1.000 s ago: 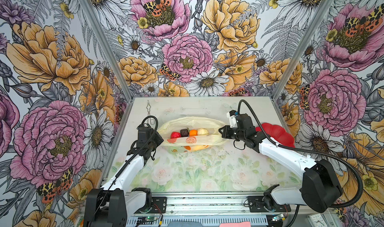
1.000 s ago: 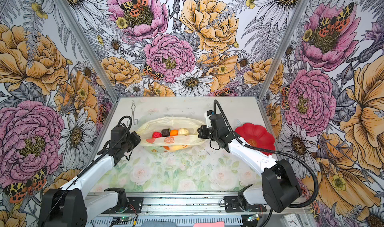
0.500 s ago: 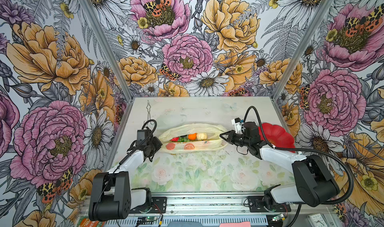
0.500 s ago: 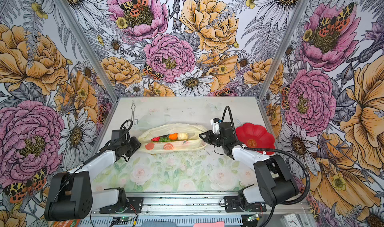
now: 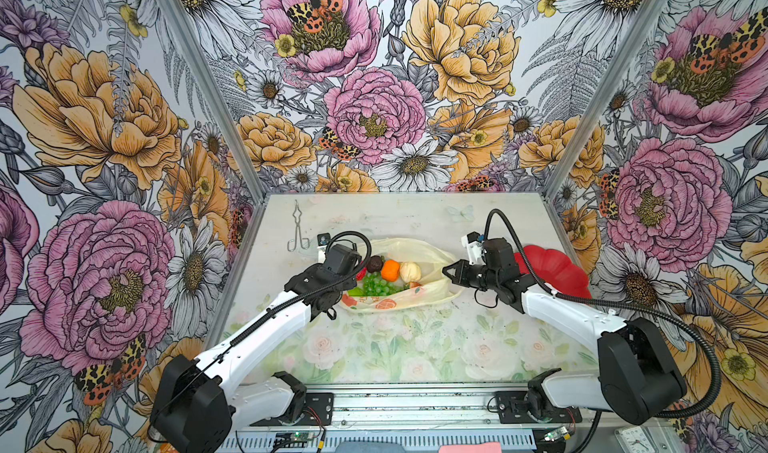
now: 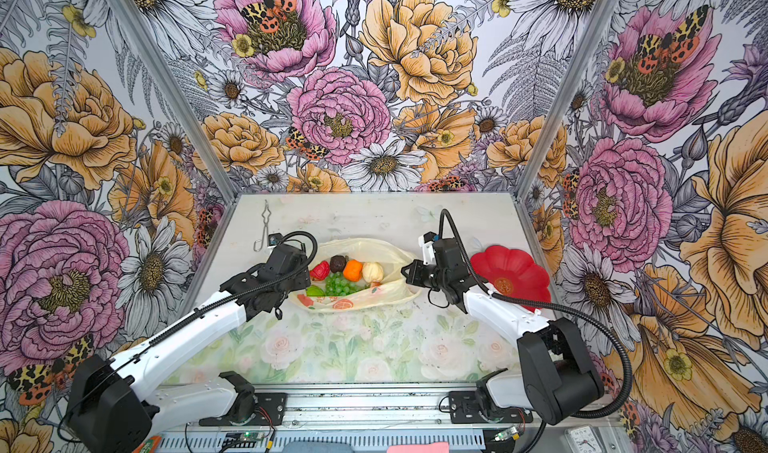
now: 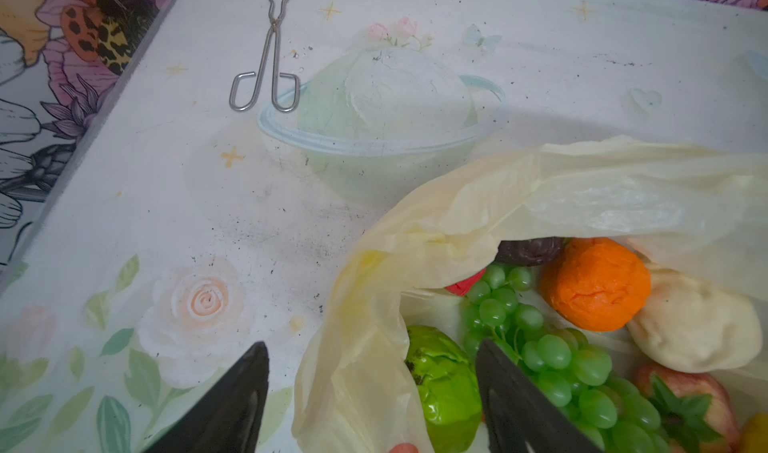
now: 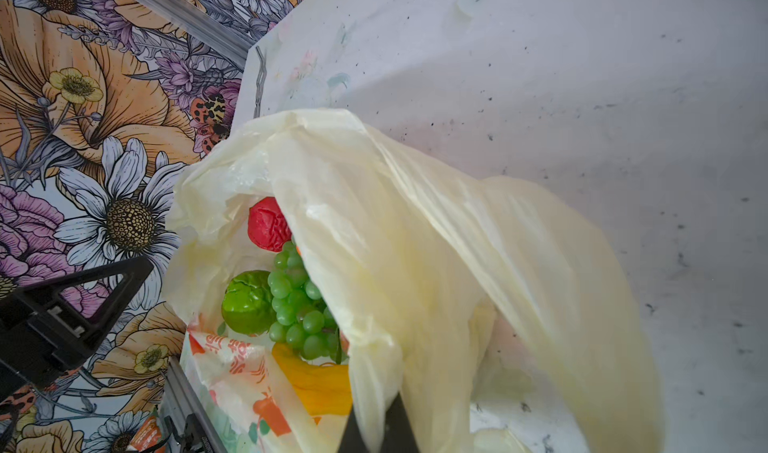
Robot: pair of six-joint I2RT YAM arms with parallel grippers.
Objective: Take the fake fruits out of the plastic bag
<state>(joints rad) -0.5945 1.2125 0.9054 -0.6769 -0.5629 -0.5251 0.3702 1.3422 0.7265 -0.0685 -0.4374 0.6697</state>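
Nothing removed yet: all fake fruits (image 5: 390,270) sit inside the plastic bag (image 5: 419,249), at the middle of the table (image 5: 374,368). Jaws of right gripper (image 8: 376,413) clamped on bag film; left gripper (image 7: 372,345) jaws apart astride the rim. Whole unloading remains.

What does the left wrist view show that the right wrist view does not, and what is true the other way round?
Only the left wrist view: the orange, the cream bumpy piece, the dark brown fruit, the reddish fruit with green leaves, and the open left pincer astride the edge of the plastic bag. Only the right wrist view: the right pincer shut on the bag's film, and the printed lettering. Both: the plastic bag, the green grape bunch, the green round fruit and a red fruit.
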